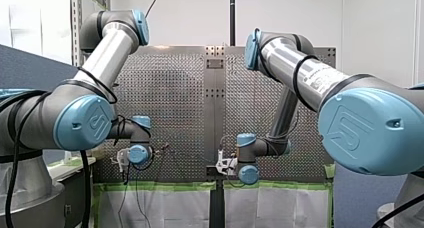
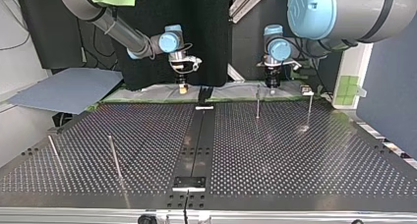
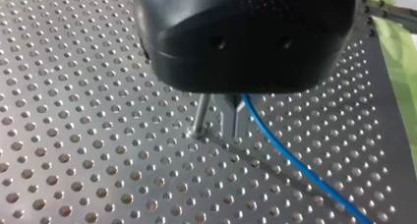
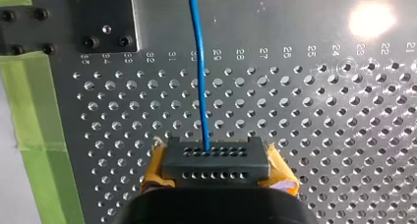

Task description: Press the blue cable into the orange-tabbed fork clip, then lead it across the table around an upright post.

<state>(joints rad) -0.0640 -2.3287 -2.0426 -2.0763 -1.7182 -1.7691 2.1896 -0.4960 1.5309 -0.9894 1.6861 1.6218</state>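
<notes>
- While my left gripper (image 3: 232,131) is pressing its metal fingers (image 3: 227,118) together on the cable (image 3: 295,160), that thin blue line is rising off the table (image 3: 74,160) right at the fingers and sloping away toward the lower right of the frame.
- My right gripper (image 4: 216,160) is likewise pinching the cable, which is running straight ahead from between its yellow pads (image 4: 281,177), over the holes and past a dark plate (image 4: 74,22).
- Being slim and light, the cable is looking limp enough to sag and springy enough to pop out of a bend. I judge it is calling for a hold close to the stretch being routed, under gentle tension, since a hard pull could be dragging it through the fingers.
- A post (image 3: 200,116) is standing upright just beside the left fingers, on the side away from the cable and not touching it.
- In the top view both grippers are pointing straight down at the table's far edge, the right one upper centre-left of the frame and the left one upper centre-right.
- In the front view both arms are bending at the elbow, with their wrists hanging low in the lower middle of the frame.
</notes>
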